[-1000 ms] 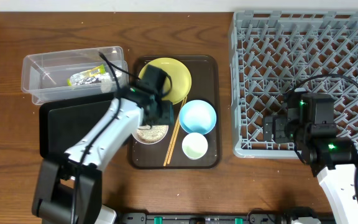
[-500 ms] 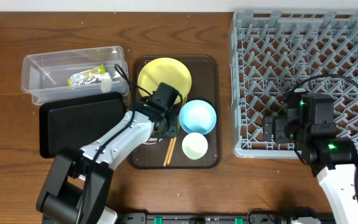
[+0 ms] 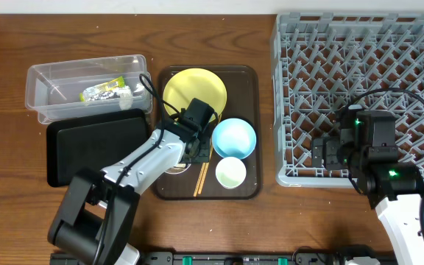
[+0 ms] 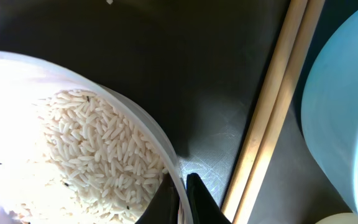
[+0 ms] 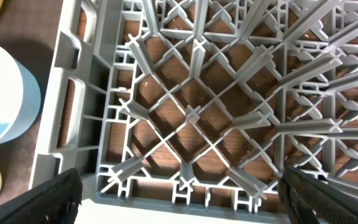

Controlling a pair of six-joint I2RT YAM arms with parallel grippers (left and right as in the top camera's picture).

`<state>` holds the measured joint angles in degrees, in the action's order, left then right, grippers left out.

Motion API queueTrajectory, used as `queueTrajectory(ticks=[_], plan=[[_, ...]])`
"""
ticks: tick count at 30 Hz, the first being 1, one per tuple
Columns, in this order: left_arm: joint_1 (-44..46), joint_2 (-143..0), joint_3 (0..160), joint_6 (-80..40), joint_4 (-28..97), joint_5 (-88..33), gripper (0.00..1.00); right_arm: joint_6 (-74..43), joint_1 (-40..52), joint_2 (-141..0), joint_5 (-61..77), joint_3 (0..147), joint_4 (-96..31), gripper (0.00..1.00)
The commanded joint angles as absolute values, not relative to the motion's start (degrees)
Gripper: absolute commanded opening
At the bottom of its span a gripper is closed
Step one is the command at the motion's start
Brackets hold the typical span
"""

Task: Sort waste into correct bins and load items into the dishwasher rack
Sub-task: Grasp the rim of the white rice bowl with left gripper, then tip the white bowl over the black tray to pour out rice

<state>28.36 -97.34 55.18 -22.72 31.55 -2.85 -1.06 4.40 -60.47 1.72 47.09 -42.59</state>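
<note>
The white bowl [image 4: 138, 121] holds loose rice grains [image 4: 98, 146] and stands on the brown serving tray. My left gripper [image 4: 180, 182] is shut on its right rim, one finger inside and one outside. From overhead my left gripper [image 3: 195, 151] covers most of the white bowl [image 3: 174, 168]. Wooden chopsticks [image 4: 272, 112] lie just right of it, then the light blue bowl [image 3: 234, 138] and the small cup [image 3: 231, 173]. The yellow plate [image 3: 193, 92] sits behind. My right gripper [image 5: 191, 199] hangs open over the front left corner of the dishwasher rack [image 5: 194, 115].
The clear tub [image 3: 50, 81] at the back left holds the green-and-yellow wrapper [image 3: 101, 90] and a white scrap [image 3: 126, 92]. The black tray [image 3: 87, 143] lies in front of it. The brown serving tray [image 3: 249, 81] sits between these bins and the rack [image 3: 363, 88].
My left gripper has moved to the right side of the white bowl and closed on its rim. The right arm has not moved.
</note>
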Motion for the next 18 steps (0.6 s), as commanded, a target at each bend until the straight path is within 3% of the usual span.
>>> queueTrajectory(ticks=[1,10,18], plan=[[28.3,-96.0,55.6,-23.2,31.8,-5.1,0.06,-1.7,4.5,-60.1,2.0,48.3,-42.7,0.99],[25.2,-84.8,57.6,-23.2,33.6,-5.8,0.06,-1.7,4.5,-60.1,2.0,48.3,-42.7,0.99],[10.1,-79.9,57.6,-21.3,34.4,-21.0,0.06,-1.7,4.5,-60.1,2.0,48.3,-42.8,0.99]])
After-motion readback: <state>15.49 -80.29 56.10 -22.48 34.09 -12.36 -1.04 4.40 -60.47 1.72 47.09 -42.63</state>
